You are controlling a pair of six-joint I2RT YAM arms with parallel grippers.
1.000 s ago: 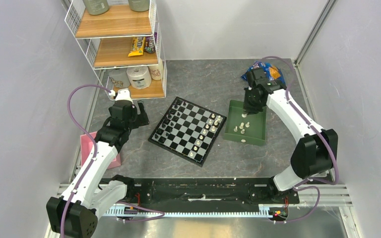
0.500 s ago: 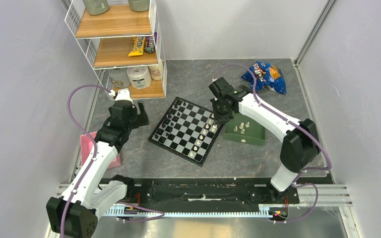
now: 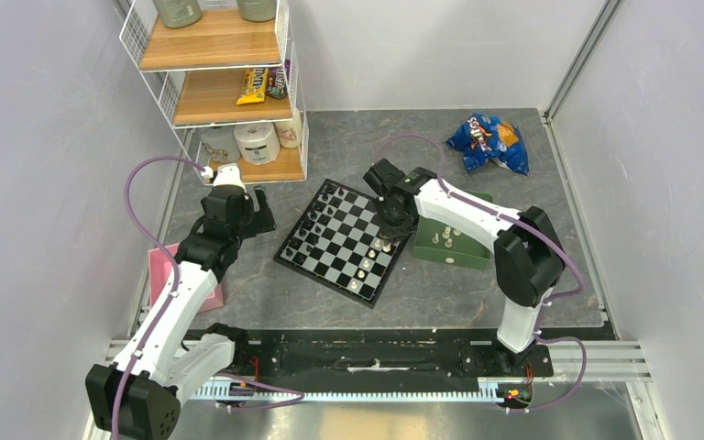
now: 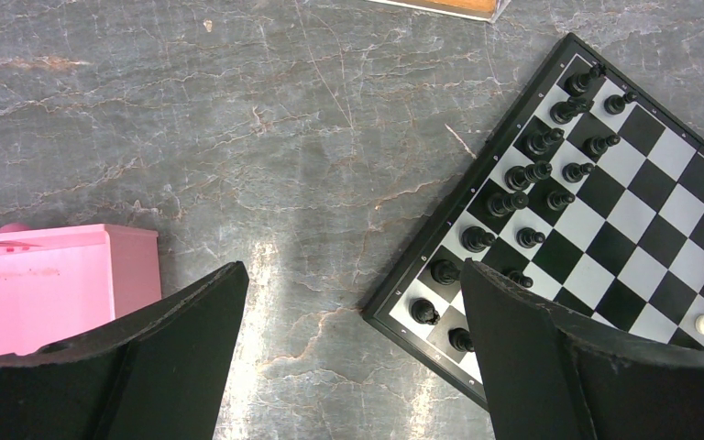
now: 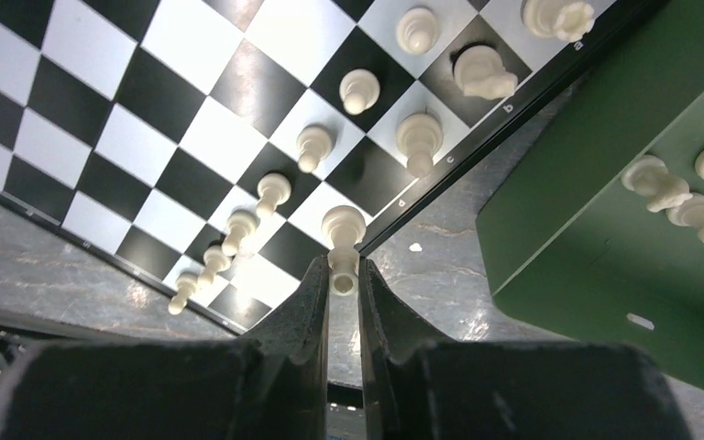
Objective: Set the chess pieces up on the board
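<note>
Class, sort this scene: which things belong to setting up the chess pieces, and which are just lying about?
Job: board; white piece held in right claw; white pieces in green tray.
Lying about: pink box; blue snack bag; wire shelf; paper roll.

Lab robot cell: plain panel walls [image 3: 46, 137]

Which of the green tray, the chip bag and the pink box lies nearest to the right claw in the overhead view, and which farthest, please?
From the right claw, which holds a chess piece:
1. Green tray, just to its right.
2. Chip bag, toward the far right corner.
3. Pink box, far off on the left.
</note>
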